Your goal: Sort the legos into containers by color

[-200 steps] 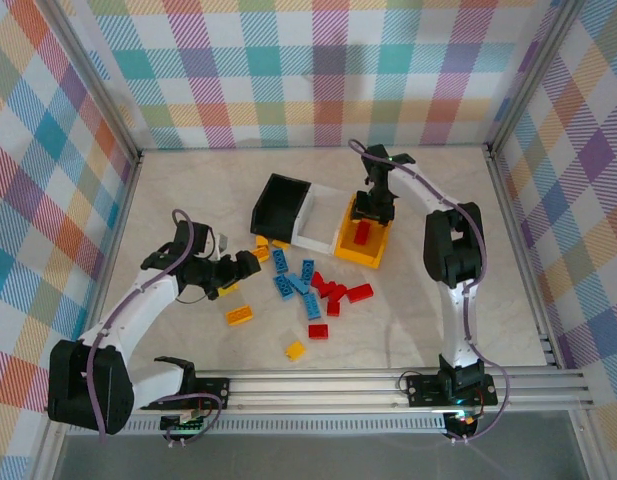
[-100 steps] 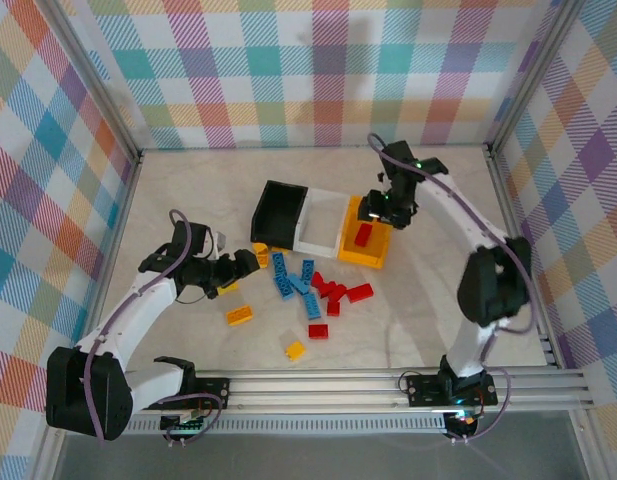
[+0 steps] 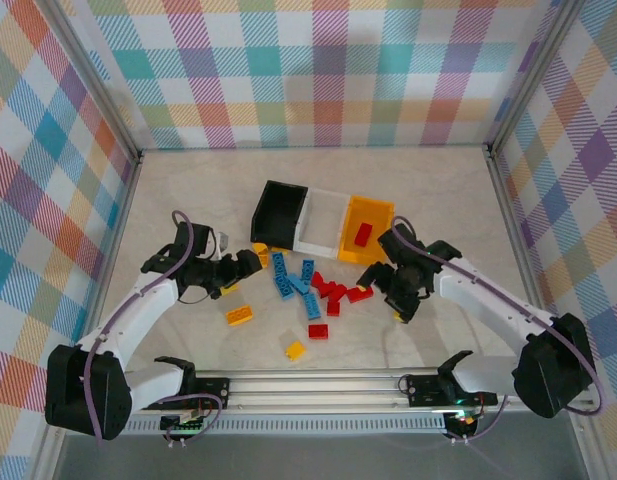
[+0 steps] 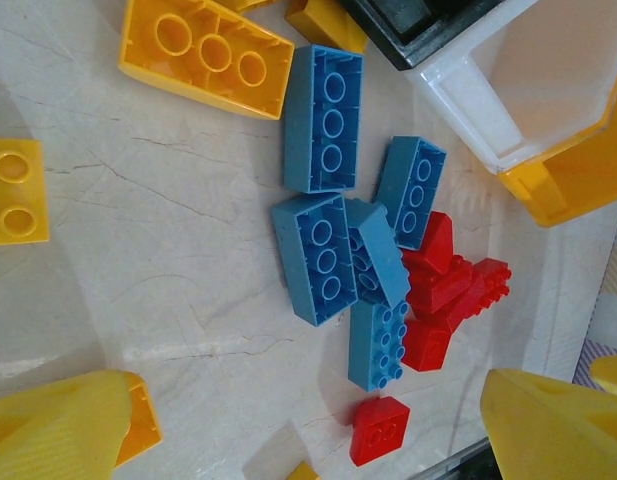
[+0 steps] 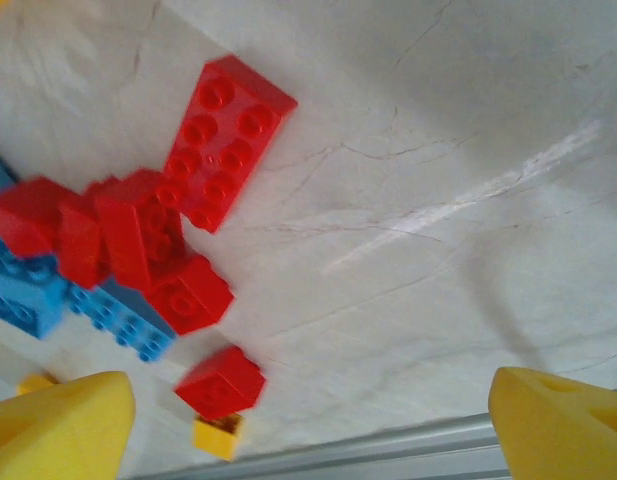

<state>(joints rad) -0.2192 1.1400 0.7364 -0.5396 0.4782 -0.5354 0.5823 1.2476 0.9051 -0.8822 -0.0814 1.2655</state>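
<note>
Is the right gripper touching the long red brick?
Apart. In the right wrist view the right gripper stands open, bare table lying between the right yellow finger and the long red brick.

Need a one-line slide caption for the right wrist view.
Open right claw hovers above the table, red legos clustered against blue legos at frame left.
</note>
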